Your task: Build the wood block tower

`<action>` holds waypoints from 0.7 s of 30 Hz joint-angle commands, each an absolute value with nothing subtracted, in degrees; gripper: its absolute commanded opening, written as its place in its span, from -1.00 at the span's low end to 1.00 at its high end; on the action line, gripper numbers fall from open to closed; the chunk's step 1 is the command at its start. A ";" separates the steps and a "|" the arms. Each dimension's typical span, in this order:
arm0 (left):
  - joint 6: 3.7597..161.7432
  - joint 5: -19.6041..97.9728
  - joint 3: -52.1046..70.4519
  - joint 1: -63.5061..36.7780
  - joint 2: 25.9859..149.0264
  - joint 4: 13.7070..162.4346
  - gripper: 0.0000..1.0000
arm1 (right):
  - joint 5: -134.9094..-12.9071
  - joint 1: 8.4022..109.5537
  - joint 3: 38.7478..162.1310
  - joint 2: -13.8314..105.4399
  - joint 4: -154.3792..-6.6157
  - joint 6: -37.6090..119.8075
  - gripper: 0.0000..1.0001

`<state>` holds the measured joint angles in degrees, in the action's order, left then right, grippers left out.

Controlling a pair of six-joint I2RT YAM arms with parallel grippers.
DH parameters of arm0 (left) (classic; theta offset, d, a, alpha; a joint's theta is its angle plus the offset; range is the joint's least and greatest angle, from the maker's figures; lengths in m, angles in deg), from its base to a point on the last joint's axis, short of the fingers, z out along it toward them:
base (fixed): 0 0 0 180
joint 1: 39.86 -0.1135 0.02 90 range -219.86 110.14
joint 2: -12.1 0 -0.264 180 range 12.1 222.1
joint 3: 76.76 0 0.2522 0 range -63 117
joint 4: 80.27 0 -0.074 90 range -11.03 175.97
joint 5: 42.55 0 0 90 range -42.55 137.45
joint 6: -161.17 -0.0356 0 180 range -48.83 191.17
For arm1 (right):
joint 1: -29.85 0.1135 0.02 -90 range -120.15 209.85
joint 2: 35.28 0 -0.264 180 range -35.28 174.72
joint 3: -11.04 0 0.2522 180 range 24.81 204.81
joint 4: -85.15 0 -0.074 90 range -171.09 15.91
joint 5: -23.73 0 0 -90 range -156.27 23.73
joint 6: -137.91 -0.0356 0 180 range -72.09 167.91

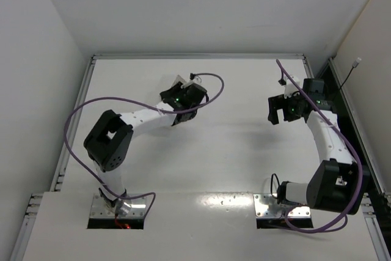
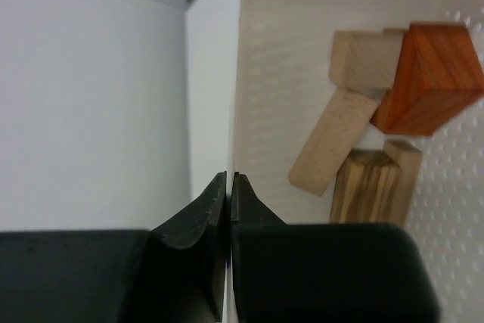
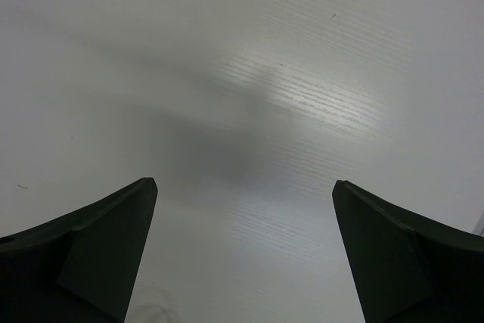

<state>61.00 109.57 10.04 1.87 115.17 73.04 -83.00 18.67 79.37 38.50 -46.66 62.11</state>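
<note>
With left gripper (image 2: 228,183) clenched on white tray (image 2: 212,96) wall, tip slowly, spilling wooden blocks (image 2: 333,141) toward released right gripper (image 3: 243,181).

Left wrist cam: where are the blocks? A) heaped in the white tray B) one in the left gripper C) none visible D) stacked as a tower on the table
A: the orange block and pale blocks lie jumbled on the tray floor; the left gripper is shut with no block in it.

Wood blocks (image 2: 333,141) look grainy, the tray (image 2: 280,73) dimpled.
</note>
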 commanded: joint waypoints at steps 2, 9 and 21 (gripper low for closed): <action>36.24 123.82 4.96 3.99 111.24 107.70 -1.00 | -84.28 18.25 81.76 38.02 -48.40 62.06 1.00; -36.56 116.46 -6.39 10.49 122.64 191.37 -1.00 | -84.28 18.25 79.83 34.96 -48.92 62.06 1.00; -39.04 110.02 -7.45 14.54 127.93 192.40 -1.00 | -82.53 18.25 76.92 30.73 -48.92 62.06 1.00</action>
